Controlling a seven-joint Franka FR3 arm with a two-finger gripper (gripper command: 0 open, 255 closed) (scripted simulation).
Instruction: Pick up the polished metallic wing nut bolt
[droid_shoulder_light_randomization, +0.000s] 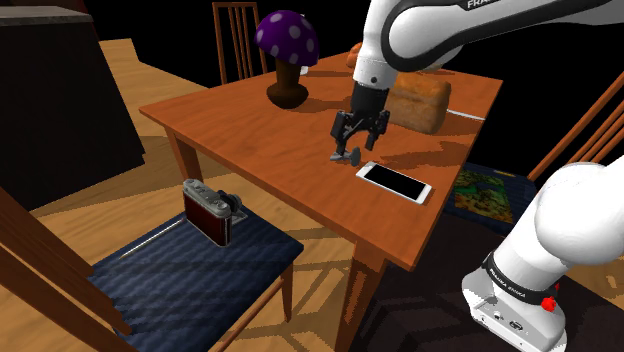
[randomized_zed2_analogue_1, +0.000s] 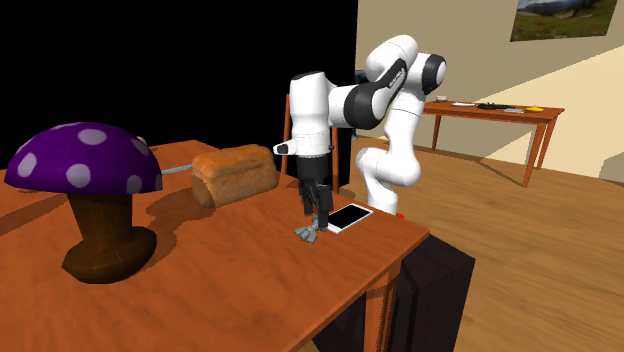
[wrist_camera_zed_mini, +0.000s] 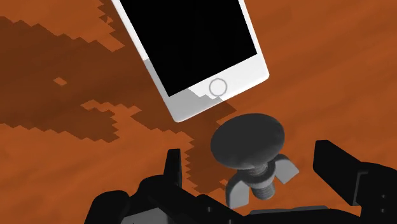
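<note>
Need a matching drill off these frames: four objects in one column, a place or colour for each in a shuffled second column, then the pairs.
Column one
1. wing nut bolt
2. phone
3. camera
4. mushroom

Column two
a. purple cap, pale spots
b. on the blue chair seat
c. between the open claw's fingers, untouched
d. white frame, black screen, flat on the table

Pairs: 1-c; 2-d; 3-b; 4-a

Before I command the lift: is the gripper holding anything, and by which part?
Nothing is held. The gripper is open; the bolt sits between its fingers, touching neither.
</note>
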